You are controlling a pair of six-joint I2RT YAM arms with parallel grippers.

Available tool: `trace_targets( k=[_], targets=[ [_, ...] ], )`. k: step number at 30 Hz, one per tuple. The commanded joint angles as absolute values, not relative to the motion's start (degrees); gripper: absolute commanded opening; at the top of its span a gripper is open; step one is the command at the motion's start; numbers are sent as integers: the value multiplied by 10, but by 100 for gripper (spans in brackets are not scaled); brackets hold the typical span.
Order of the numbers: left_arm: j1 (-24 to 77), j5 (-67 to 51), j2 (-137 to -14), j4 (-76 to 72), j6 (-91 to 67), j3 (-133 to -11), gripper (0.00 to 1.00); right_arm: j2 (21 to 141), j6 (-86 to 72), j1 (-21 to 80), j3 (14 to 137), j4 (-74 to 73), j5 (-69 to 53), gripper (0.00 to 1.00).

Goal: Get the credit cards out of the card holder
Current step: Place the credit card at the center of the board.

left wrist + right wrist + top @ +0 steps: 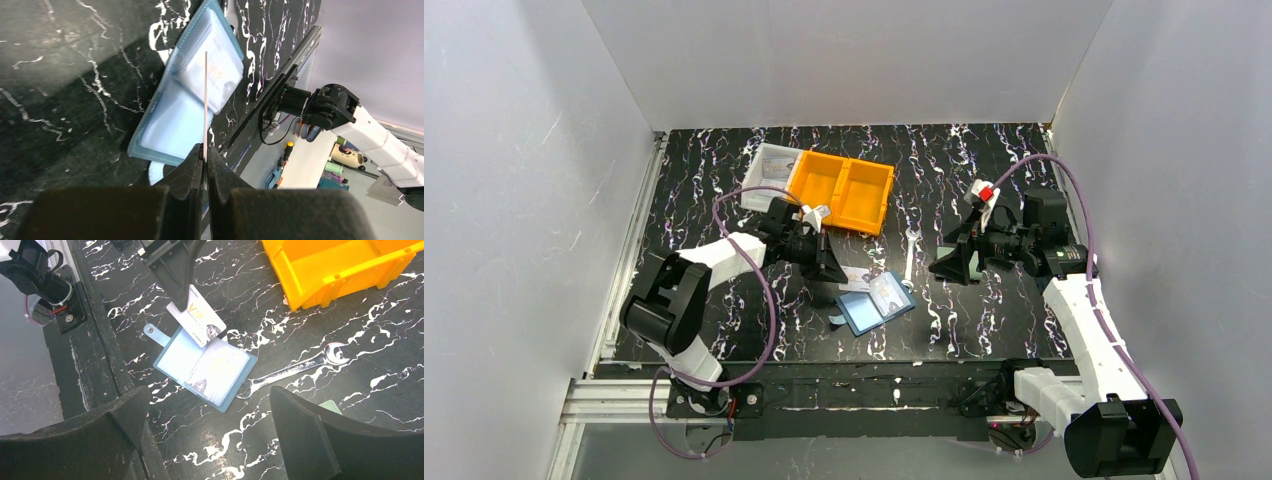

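- The left tool (205, 156) was pressed together on one credit card (198, 316), its two fingers pinching the card's near end.
- From the left wrist that card showed edge-on, a thin pale line running straight out from the fingertips.
- From the right wrist its face was visible: pale, with "VIP" printed on it and a small dark picture in one corner.
- The card holder (175, 357) lay open and flat on the tabletop (984, 330), just ahead of and below the left tool's fingertips, with its light blue inside facing up.
- Its snap tab stuck out on the side nearest the left tool.
- The far end of the held card overlapped the holder's bare half; I cannot tell whether the two touched.
- More cards (220, 371) sat in the clear pockets of the half farther from the left tool.
- The right tool (948, 263) hung above the tabletop with its jaws wide apart and nothing between them.
- The holder lay between the two tools, nearer the left one.
- A wrench (295, 369) lay flat between the holder and the right tool, one end just beside the holder's edge.
- An orange bin (842, 190) with two compartments stood beyond the left tool.
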State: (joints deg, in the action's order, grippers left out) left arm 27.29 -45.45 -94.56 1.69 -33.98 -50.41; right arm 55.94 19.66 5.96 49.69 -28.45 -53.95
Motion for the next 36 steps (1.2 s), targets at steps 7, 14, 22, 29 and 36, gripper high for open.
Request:
trace_targets(
  k=[7, 14, 22, 29, 36],
  targets=[
    [227, -464, -925, 96, -289, -516, 10, 563, 195, 55, 489, -267, -548, 98],
    [224, -229, -765, 199, -243, -514, 49, 562, 202, 55, 493, -276, -543, 98],
    [215, -162, -523, 216, -239, -450, 92, 558, 228, 53, 510, -305, -522, 99],
    [209, -234, -441, 238, -283, -450, 98, 563, 288, 53, 574, -400, -489, 98],
    [209, -205, -368, 277, -300, -486, 98, 560, 324, 51, 644, -484, -434, 98]
  ],
)
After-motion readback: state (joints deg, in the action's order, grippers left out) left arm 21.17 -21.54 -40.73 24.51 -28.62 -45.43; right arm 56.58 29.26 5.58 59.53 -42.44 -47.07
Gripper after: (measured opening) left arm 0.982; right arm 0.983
